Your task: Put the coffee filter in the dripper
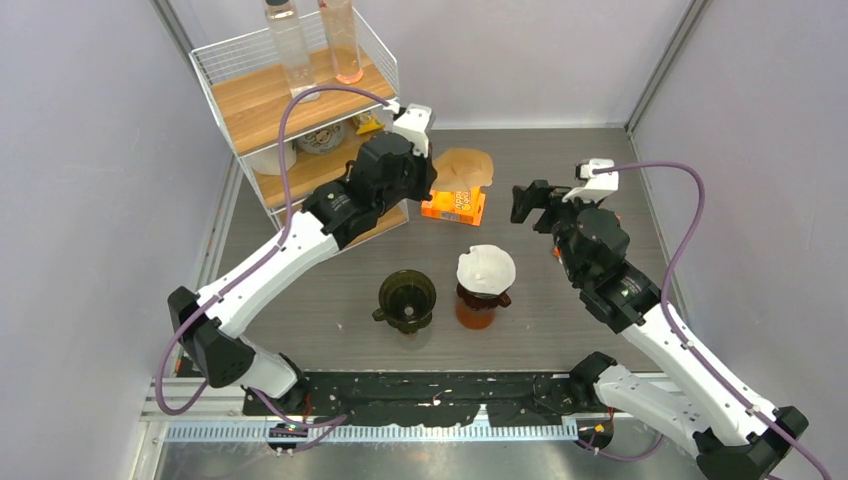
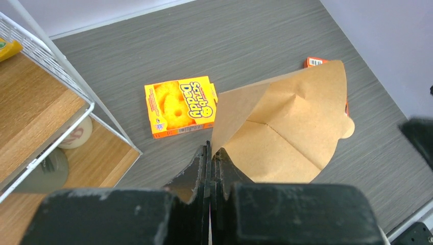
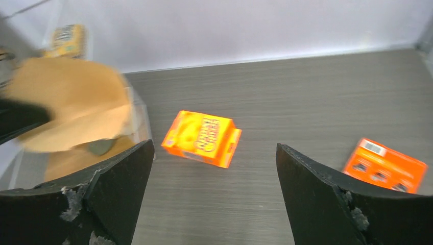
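Grey table (image 1: 330, 300), lilac walls. Left end effector (image 2: 210, 149) is pinched shut on the brown filter (image 2: 286, 127) at a corner, held in air, well apart from the empty dripper (image 1: 407, 298). Right end effector (image 3: 214, 149) is spread wide, empty. Filter looks v. light, floppy, creases easily; best gripped at the edge.

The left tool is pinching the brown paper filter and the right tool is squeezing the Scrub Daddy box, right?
Not quite. The left tool does pinch the brown coffee filter, but the right tool is wide open and squeezes nothing; the Scrub Daddy box lies on the table beyond it, as the right wrist view shows.
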Robot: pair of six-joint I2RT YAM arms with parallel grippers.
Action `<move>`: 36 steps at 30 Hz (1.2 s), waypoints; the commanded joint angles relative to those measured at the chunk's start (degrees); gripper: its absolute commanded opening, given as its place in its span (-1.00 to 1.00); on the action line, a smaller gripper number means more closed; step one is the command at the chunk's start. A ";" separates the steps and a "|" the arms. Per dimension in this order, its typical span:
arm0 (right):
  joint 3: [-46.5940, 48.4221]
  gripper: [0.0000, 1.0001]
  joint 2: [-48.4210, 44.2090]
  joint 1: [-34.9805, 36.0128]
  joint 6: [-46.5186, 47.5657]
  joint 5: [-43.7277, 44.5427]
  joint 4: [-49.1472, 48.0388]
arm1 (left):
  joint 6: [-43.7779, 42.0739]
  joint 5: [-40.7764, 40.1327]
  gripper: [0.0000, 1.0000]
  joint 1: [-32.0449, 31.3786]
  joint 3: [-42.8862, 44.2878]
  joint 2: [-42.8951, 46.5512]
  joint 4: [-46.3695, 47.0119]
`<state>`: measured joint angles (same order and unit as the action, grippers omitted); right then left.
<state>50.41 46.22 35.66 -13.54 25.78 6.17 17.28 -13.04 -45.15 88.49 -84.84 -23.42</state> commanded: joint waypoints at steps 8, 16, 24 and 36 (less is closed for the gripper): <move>-5.25 0.91 0.00 -17.20 -5.76 0.48 4.30 | -4.46 8.65 -1.00 1.54 -6.62 16.04 -14.25; -5.45 0.91 2.64 -18.93 -4.19 -2.12 3.80 | -0.91 18.82 -1.00 1.64 -13.30 29.61 -28.23; -5.73 0.91 2.82 -19.40 -4.43 -3.78 3.84 | -2.55 28.61 -1.00 1.64 -19.36 32.89 -29.08; -5.66 0.91 3.31 -19.39 -4.59 -5.07 3.93 | -4.27 29.53 -1.00 1.64 -18.90 25.79 -32.90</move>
<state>44.34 49.65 16.62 -18.00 21.47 11.86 14.26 15.46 -43.75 68.84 -58.83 -56.01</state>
